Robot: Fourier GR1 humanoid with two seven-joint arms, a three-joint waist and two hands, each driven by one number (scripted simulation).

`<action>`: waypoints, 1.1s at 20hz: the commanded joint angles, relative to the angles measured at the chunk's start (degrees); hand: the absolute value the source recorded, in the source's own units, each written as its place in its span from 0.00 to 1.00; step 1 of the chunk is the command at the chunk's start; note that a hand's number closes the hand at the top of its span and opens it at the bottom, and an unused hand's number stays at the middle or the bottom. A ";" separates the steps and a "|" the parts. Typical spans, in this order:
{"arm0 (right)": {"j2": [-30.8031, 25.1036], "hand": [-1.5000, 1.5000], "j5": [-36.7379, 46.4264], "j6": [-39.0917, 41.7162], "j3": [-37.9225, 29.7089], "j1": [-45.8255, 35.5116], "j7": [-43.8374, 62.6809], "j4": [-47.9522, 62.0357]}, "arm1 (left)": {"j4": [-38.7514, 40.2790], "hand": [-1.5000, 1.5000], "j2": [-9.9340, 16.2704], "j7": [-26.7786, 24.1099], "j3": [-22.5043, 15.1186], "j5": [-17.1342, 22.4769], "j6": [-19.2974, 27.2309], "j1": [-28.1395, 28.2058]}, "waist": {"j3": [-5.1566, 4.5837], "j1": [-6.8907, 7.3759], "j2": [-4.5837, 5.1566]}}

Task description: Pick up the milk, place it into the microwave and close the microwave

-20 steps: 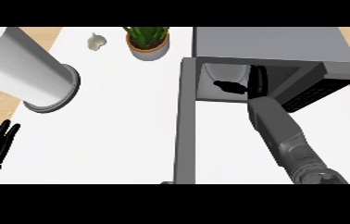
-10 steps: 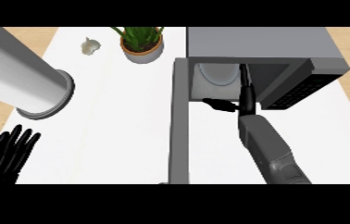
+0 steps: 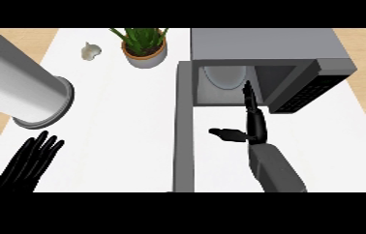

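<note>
At lower left, your left hand (image 3: 30, 161) rests, fingers spread. Right hand (image 3: 247, 126) sits before the microwave (image 3: 271, 49), fingers straight, thumb out, holding nothing. Beyond, the milk (image 3: 225, 77) stands inside; door (image 3: 184, 126) open.

The microwave (image 3: 268, 49) in the upper right stands open, its door (image 3: 184, 131) swung out as a wall down the frame's middle. Left of the door lies broad bare tabletop (image 3: 121, 126), hemmed by the cylinder (image 3: 28, 90) at left and the potted plant (image 3: 145, 47) at top.
</note>
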 commanded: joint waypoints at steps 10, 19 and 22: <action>-3.39 0.00 -4.69 6.26 9.63 31.02 4.98 -38.97 | -3.66 1.00 -3.56 2.32 -11.90 -10.92 2.04 -4.48 | -0.05 -0.94 0.18; -8.15 0.00 -9.60 7.87 8.63 44.28 13.15 -60.71 | 5.64 1.00 -3.65 -0.30 -22.39 -23.99 12.47 -14.36 | -0.01 -0.15 0.51; -10.87 0.00 -10.65 9.49 6.42 47.94 13.14 -63.38 | 9.04 1.00 -3.65 -0.43 -24.87 -24.62 13.01 -18.91 | 0.01 -0.09 0.54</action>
